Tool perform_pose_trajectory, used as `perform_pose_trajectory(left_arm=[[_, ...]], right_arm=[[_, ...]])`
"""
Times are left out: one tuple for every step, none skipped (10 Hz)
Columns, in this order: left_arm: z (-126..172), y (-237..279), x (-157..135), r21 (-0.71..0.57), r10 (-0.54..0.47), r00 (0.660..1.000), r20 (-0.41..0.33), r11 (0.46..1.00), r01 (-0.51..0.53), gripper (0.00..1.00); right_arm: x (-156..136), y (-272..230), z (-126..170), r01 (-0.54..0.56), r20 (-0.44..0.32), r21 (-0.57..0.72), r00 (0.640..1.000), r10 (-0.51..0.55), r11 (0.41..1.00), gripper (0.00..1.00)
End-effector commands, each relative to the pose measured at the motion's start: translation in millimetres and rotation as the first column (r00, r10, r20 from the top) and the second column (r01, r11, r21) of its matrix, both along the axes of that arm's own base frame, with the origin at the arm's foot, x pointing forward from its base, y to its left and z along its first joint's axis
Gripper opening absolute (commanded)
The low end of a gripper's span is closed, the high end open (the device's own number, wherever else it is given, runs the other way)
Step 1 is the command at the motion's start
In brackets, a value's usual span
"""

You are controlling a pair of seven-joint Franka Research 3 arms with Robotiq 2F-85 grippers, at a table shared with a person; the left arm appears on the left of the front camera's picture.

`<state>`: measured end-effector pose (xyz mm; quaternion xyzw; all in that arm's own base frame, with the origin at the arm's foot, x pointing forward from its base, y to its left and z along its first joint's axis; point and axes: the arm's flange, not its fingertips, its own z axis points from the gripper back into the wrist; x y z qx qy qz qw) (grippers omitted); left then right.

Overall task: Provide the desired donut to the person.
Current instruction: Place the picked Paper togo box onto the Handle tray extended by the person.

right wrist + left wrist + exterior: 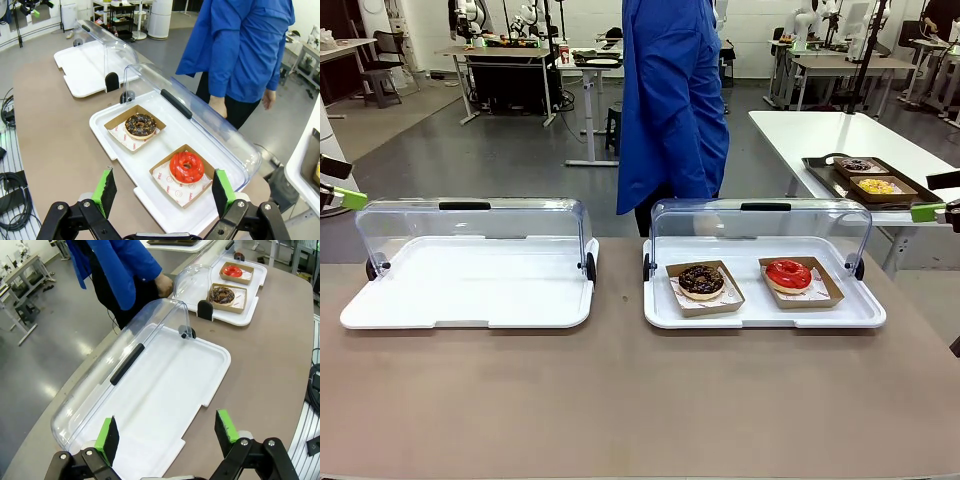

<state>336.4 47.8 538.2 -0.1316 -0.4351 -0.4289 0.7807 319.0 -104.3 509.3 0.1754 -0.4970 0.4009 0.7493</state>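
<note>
A chocolate donut and a red glazed donut each lie in a brown paper box on the right white tray, whose clear lid is tipped back. The person in a blue coat stands behind that tray, hands hanging low. My left gripper is open, hovering over the near end of the left tray, far from both donuts. Over the table edge just short of the red donut, my right gripper is also open. Neither holds anything.
The left white tray has nothing in it, and its lid is also tipped back. A dark tray with more donuts lies on a white table at the back right. Bare brown tabletop stretches in front of both trays.
</note>
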Motion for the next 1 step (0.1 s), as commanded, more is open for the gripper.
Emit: perform_pose_trajectory(left_arm=[[0.7,2.0,-0.6,0.001,0.01,1.0,-0.001,1.0,-0.01,1.0]], right_arm=[[4.0,0.8,-3.7,-0.006,0.029,0.025,1.0,0.005,1.0,1.0]])
